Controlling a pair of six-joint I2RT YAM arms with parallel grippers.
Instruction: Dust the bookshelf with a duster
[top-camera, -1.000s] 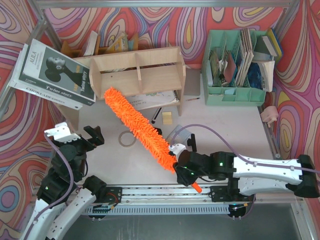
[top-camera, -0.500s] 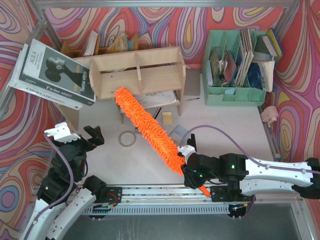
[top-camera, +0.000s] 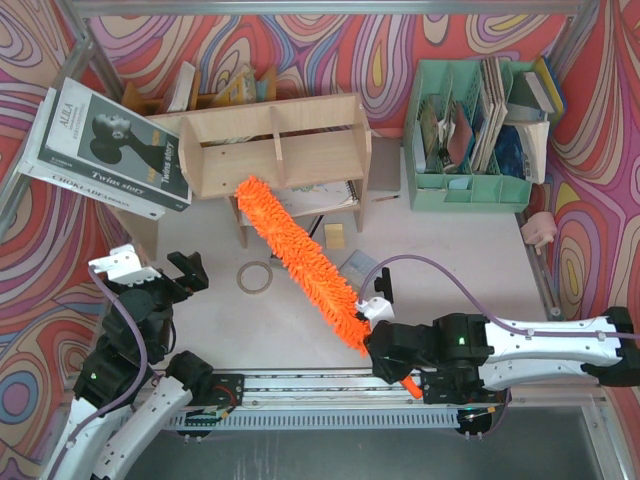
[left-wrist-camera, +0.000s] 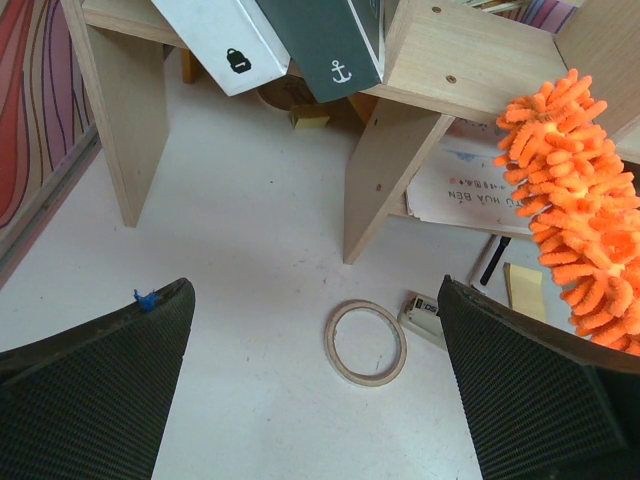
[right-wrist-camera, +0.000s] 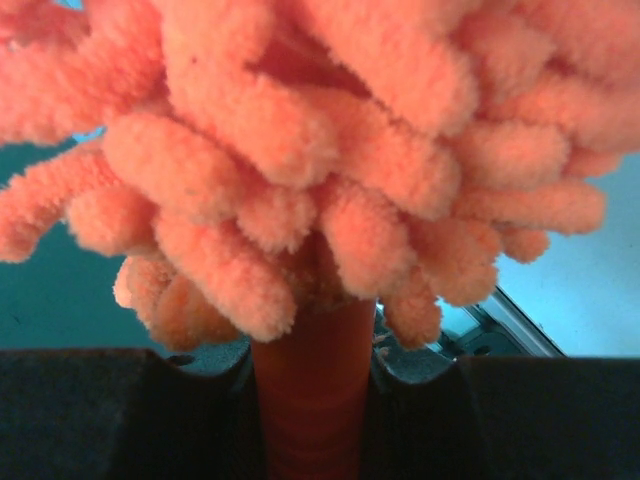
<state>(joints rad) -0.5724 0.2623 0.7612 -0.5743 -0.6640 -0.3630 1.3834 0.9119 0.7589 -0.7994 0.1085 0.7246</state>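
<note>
Clenching duster (top-camera: 300, 257), right gripper (top-camera: 378, 342) drawn back; tip shifted right along bookshelf (top-camera: 300, 150); left gripper (top-camera: 186, 272) still open.

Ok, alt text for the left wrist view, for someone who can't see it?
The open left gripper hangs over a white table with a thin ring on it; at right, the fluffy orange duster ends beside the plywood bookshelf.

The left gripper (left-wrist-camera: 315, 300) shows two black fingers (left-wrist-camera: 90, 390) in the lower corners, set wide apart. Between them a tape ring (left-wrist-camera: 366, 342) lies on the white table (left-wrist-camera: 230, 250). The bookshelf (left-wrist-camera: 385, 175) stands across the top, and the orange duster (left-wrist-camera: 575, 215) fills the right edge.
</note>
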